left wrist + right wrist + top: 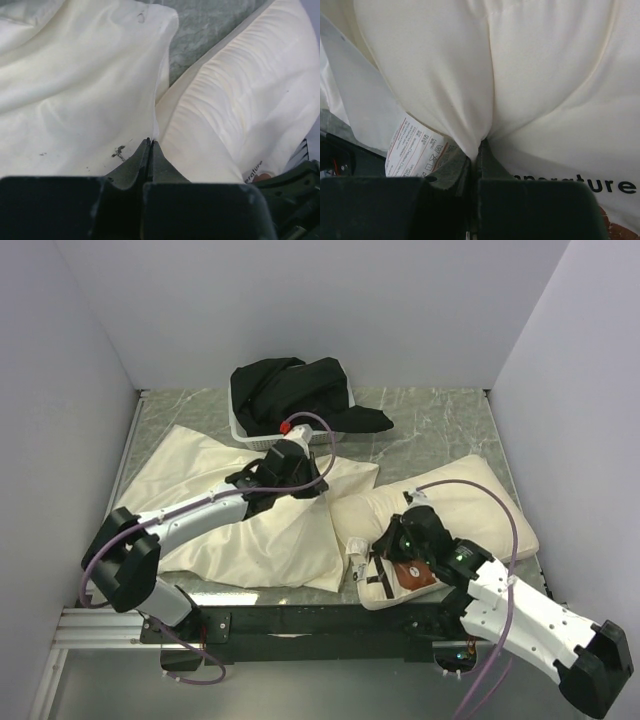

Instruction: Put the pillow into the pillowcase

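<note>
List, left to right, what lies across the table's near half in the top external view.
Pillowcase → left gripper, shut on its right edge → pillow, pinched at its near left end by the right gripper.

My left arm (190,515) stretches forward and to the right, toward the middle. My left gripper (151,144) is pinched tight, fingertips meeting. My right arm (520,610) angles forward and to the left, wrist low. My right gripper (481,146) is clamped just as tight.
</note>
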Controlling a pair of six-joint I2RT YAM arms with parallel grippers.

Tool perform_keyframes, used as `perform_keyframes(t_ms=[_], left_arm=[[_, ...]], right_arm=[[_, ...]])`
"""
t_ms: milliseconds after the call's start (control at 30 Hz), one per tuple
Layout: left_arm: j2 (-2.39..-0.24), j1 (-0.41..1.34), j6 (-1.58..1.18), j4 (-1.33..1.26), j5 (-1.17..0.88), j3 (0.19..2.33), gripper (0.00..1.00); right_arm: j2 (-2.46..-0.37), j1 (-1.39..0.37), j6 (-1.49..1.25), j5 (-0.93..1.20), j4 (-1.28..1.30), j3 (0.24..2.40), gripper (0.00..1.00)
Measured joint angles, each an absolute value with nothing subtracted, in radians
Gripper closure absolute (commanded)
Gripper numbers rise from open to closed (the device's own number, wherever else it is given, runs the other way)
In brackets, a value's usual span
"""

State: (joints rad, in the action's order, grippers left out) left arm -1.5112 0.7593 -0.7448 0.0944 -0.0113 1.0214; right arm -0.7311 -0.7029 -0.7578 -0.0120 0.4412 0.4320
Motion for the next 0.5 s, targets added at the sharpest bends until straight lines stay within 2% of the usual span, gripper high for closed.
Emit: perform_keyframes(t_ms=[200, 500], left_arm=[[-1.459, 0.848, -0.685, 0.124, -0.003, 1.021, 0.99], [-1.377, 0.977, -0.606, 0.222, -0.003, 0.971, 0.99]], right_arm=[[-0.831, -0.709, -0.752, -0.031, 0.450, 0.518, 1.00], [-1.078, -0.709, -0.667, -0.101, 0.534, 0.808, 1.00]])
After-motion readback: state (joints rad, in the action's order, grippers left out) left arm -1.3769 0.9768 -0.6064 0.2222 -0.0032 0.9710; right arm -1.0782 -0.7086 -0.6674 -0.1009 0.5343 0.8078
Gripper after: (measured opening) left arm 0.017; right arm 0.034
